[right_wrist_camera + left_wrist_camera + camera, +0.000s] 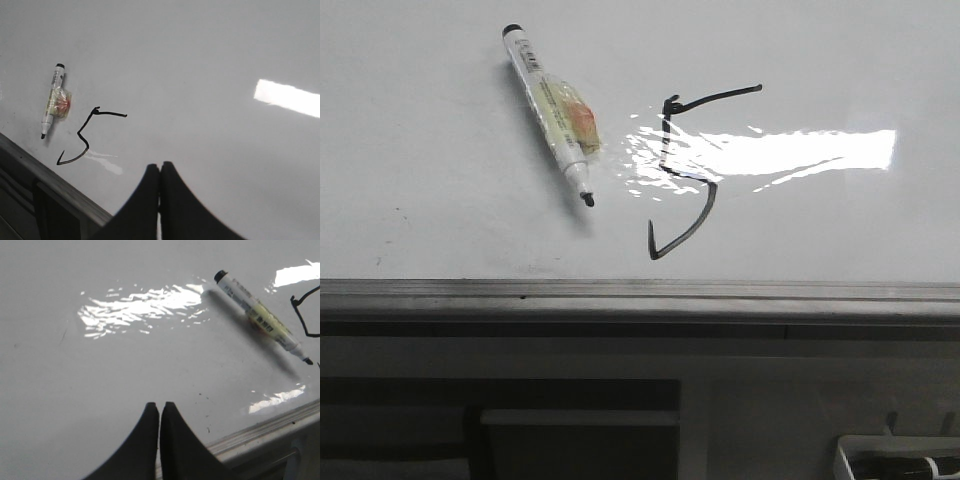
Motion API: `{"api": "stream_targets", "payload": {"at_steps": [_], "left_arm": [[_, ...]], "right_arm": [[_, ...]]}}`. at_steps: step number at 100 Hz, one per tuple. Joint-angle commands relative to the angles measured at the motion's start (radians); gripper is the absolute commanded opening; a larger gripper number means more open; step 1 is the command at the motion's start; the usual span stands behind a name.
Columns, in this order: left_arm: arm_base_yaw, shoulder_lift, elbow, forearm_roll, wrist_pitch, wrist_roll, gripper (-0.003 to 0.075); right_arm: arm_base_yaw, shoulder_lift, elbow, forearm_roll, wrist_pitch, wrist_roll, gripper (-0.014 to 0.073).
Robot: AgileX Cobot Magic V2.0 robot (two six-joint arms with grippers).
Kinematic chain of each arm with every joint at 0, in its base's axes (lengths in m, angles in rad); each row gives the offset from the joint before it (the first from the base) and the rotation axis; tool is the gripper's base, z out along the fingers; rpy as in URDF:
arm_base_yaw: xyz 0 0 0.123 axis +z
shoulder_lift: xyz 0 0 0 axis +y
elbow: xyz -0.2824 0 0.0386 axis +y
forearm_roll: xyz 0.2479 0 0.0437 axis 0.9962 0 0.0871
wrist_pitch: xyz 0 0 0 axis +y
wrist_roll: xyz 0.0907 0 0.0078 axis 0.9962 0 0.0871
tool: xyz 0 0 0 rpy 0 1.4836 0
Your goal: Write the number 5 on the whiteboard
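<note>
A thin black number 5 (682, 170) is drawn on the glossy whiteboard (440, 200), partly under bright glare. It also shows in the right wrist view (82, 137), and part of it shows in the left wrist view (302, 315). An uncapped white marker (552, 110) lies loose on the board left of the digit, tip toward the near rail; it shows in both wrist views (262, 317) (52, 100). My left gripper (160, 407) is shut and empty above the board. My right gripper (160, 167) is shut and empty, right of the digit. Neither gripper shows in the front view.
A grey metal rail (640, 292) runs along the board's near edge. Below it is dark framing, and a white tray (900, 460) holding dark items sits at the lower right. Tiny dark specks (202, 396) dot the board near the left gripper.
</note>
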Motion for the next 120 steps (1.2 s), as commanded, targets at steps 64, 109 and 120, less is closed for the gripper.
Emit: {"api": "stream_targets", "payload": {"at_steps": [64,109,120], "left_arm": [[0.283,-0.479,0.039,-0.04,0.524,-0.062,-0.002],[0.286,-0.479,0.039,-0.079,0.534,-0.062,-0.002],[0.286,-0.479,0.039,-0.079,0.534,-0.062,-0.002]], "right_arm": [[-0.005,0.015,-0.021,-0.05,-0.056,0.0,-0.005],[-0.005,0.015,-0.021,-0.05,-0.056,0.0,-0.005],[-0.005,0.015,-0.021,-0.05,-0.056,0.0,-0.005]]}}
